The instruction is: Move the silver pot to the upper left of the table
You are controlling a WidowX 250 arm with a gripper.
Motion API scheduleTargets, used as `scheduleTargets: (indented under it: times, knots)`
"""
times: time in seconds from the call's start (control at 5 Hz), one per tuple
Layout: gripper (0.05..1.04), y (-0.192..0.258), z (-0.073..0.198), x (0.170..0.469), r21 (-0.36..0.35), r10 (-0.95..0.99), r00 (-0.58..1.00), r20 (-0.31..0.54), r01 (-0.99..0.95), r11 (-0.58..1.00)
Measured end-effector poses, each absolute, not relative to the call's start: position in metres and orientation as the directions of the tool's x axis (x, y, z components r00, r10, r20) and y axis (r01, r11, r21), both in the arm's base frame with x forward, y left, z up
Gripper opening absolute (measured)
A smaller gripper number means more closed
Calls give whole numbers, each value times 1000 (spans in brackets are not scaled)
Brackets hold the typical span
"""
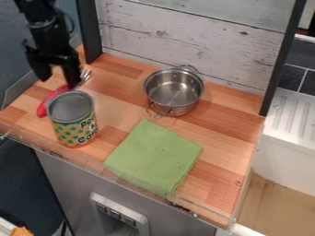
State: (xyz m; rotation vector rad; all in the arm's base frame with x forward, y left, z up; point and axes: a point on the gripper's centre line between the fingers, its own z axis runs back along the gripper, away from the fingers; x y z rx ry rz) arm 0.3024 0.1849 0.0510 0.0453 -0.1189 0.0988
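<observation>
- If the grip on the pot fails close to the front, the square green folded cloth could catch its base or its wire handle and be dragged along, since the cloth's far corner lies near that handle.
- The tall tin can with green dots and a closed top stands upright at the left front; an arm or pot swinging low on the left could knock it over.
- Just behind the can lies a red-handled fork with silver tines, reaching toward the upper right. A pot set down on it would probably sit tilted or rock.
- The round silver metal pot stands upright and right of the upper left area, near the back wall. Its thin walls and smooth, curved sides could let it slip or turn if pinched off-centre, and its loop handles could snag a finger at release.
- The black gripper hangs over the left side with its fingers well apart and nothing between them. Coming down too low at the pot, it might shove it instead of straddling the rim.
- The black upright post and whitewashed plank wall bound the goal corner; overshooting could bump the pot against either.
</observation>
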Motion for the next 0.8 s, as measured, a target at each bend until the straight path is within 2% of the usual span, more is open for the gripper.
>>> scheduleTargets:
  times: [0.2,0.6,0.8]
  knots:
    - [1000,157,51,318,17,58,989,137,-61,998]
    - [1000,61,73,341,-24,-91,975,204,98,995]
    - [1000,17,73,347,-23,-157,967,202,165,986]
